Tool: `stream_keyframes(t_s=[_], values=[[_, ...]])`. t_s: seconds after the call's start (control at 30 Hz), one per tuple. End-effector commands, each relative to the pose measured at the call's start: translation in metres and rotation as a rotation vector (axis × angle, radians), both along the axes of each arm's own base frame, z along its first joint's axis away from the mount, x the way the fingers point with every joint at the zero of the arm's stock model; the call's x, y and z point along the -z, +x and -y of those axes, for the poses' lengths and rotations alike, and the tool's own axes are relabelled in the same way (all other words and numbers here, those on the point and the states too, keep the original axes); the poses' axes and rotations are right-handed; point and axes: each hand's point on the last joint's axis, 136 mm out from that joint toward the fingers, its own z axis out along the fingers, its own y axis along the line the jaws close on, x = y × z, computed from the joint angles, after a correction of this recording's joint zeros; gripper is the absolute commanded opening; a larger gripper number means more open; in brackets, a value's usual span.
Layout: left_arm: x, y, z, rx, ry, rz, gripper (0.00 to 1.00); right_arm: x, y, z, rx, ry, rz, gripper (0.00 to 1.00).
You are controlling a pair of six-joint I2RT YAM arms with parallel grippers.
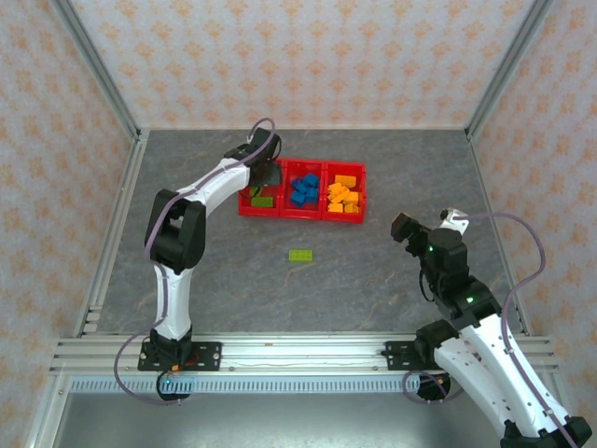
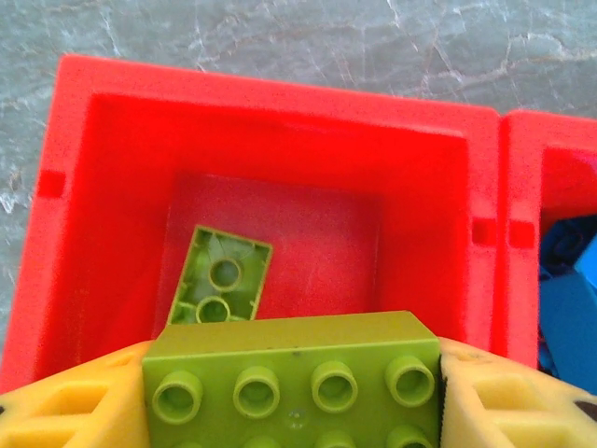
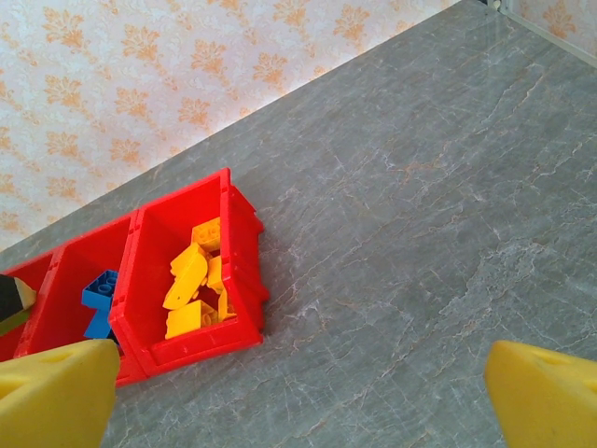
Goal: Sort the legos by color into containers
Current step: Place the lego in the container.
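Nearest me, a loose green brick (image 1: 300,254) lies on the table (image 1: 373,280), well apart from the tray; that one is for later. My right claw (image 3: 298,401) hangs wide and holds nothing, off to the right. Farther out, my left claw (image 2: 291,411) is clamped on a held brick (image 2: 289,350), lime green, studs facing my camera, over the left compartment (image 2: 317,219) of the tray (image 2: 280,98). Beyond it a lying brick (image 2: 219,280), also green, rests underside up on that floor. Right colour, right box, I judge. The wall beneath my brick is hidden, so I would ease slightly farther in and lower. Then I would part my fingers gently, so it cannot bounce right among the blue bricks (image 1: 302,189).
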Motion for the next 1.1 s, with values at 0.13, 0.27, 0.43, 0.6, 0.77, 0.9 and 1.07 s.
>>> stream_keyframes(t_s=[0.13, 0.27, 0.43, 0.6, 0.77, 0.9, 1.07], values=[[0.004, 0.008, 0.01, 0.048, -0.035, -0.017, 0.47, 0.002, 0.0, 0.007, 0.035, -0.02, -0.008, 1.0], [0.006, 0.011, 0.008, 0.046, -0.048, -0.014, 0.55, 0.002, 0.0, 0.006, 0.034, -0.02, -0.009, 1.0], [-0.001, 0.016, 0.005, 0.043, -0.06, 0.011, 0.66, 0.002, 0.0, 0.007, 0.036, -0.02, -0.009, 1.0], [-0.005, 0.016, 0.004, 0.038, -0.068, 0.028, 0.73, 0.002, 0.0, 0.006, 0.034, -0.019, -0.009, 1.0], [-0.019, 0.011, 0.002, 0.036, -0.082, 0.072, 0.77, 0.002, 0.0, 0.006, 0.031, -0.019, -0.01, 1.0], [-0.023, 0.004, 0.001, 0.029, -0.082, 0.064, 0.79, 0.003, 0.001, 0.003, 0.018, -0.017, -0.017, 1.0], [-0.036, -0.012, 0.002, 0.033, -0.096, 0.087, 0.98, 0.007, 0.003, 0.001, 0.007, -0.02, -0.037, 1.0]])
